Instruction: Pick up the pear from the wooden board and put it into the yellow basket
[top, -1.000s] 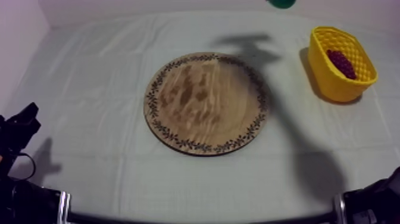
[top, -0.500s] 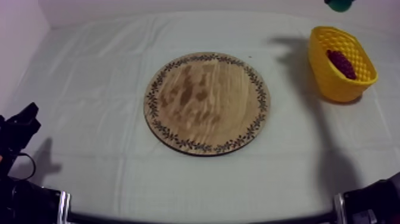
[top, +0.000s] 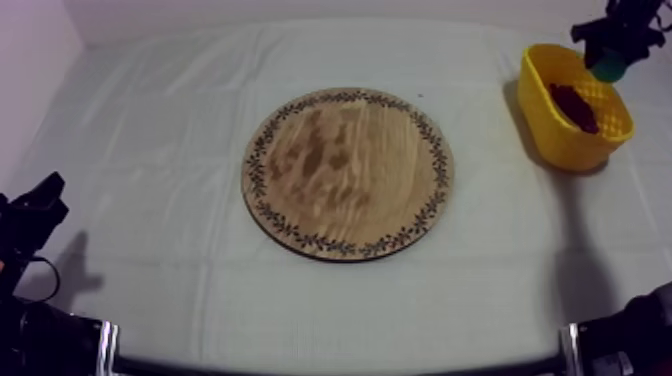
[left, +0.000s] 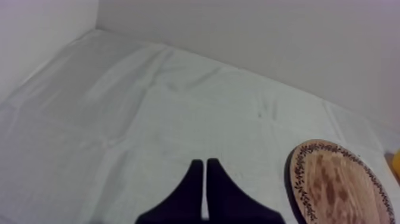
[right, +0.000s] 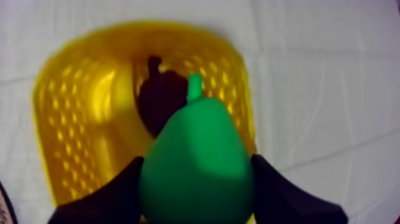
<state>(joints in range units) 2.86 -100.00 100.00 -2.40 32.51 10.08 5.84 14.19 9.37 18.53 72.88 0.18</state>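
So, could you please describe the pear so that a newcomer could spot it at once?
Find the yellow basket at the far right of the table. Just above it, the right gripper holds the pear. It is bright green with a stub stem, unlike the dark grapes lying inside the basket.

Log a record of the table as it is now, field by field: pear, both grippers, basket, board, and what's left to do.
pear: green, gripped, hanging over the basket's opening
right gripper: shut on the pear, above the basket
left gripper: shut on nothing, over the cloth beside the board
yellow basket: far right of the table, holds a bunch of grapes
wooden board: mid-table, bare
left to do: release the pear into the basket
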